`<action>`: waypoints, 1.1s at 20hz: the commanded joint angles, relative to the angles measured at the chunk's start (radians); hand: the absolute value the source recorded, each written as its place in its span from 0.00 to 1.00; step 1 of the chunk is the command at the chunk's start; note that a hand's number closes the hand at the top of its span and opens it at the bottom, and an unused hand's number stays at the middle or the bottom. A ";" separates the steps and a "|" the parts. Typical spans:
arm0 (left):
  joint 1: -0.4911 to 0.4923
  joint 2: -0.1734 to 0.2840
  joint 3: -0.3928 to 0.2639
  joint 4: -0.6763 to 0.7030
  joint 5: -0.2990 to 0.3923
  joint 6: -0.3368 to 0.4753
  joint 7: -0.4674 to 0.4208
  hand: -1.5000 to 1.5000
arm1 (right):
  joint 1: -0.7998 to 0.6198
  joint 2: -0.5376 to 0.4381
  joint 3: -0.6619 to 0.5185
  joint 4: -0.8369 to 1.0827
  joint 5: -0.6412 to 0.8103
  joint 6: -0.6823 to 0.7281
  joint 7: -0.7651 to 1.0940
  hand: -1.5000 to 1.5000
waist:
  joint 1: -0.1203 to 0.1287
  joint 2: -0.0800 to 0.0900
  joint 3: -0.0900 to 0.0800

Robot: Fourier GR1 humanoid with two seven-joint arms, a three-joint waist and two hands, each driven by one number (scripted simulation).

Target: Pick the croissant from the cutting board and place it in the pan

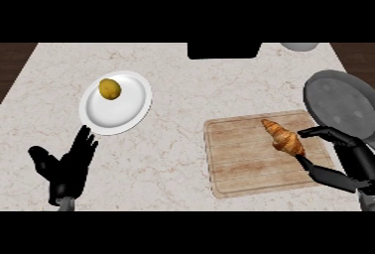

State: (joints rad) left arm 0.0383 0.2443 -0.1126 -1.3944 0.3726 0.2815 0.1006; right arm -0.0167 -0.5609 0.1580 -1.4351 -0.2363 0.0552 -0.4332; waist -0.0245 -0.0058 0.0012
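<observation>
A golden-brown croissant (283,137) lies on the right part of the wooden cutting board (242,166). The dark grey pan (338,104) sits just beyond the board at the right edge of the counter. My right hand (351,158) is at the board's right side, with fingers and thumb spread on either side of the croissant's near end, close to it but not closed round it. My left hand (67,166) rests open at the lower left, fingers up.
A white plate (128,111) with a yellowish potato (110,89) on it stands at the left. A black box (223,50) sits at the counter's far edge, a grey object (299,46) to its right. Dark floor shows past both side edges.
</observation>
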 commanded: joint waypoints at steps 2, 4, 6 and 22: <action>0.044 -0.035 -0.009 -0.057 0.000 0.012 -0.023 0.50 | 0.259 0.027 0.004 -0.100 0.154 -0.139 -0.255 0.00 | -0.002 -0.002 -0.001; 0.058 -0.016 0.003 -0.053 0.001 -0.003 -0.009 0.50 | 0.290 0.030 -0.022 -0.115 0.187 -0.191 -0.251 0.00 | 0.011 0.002 -0.001; -0.006 -0.075 -0.023 0.006 -0.032 0.038 -0.024 0.50 | 0.285 0.027 -0.005 -0.141 0.270 -0.266 -0.183 0.00 | 0.009 0.004 -0.002; -0.007 -0.101 -0.041 -0.001 -0.060 0.017 -0.031 0.50 | -0.161 -0.224 0.127 -0.160 0.554 0.007 0.672 0.00 | 0.057 0.011 -0.006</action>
State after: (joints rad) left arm 0.0375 0.1593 -0.1475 -1.4111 0.3175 0.2999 0.0868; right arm -0.1045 -0.7039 0.2170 -1.6096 0.2401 -0.0529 0.0793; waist 0.0227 0.0026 -0.0031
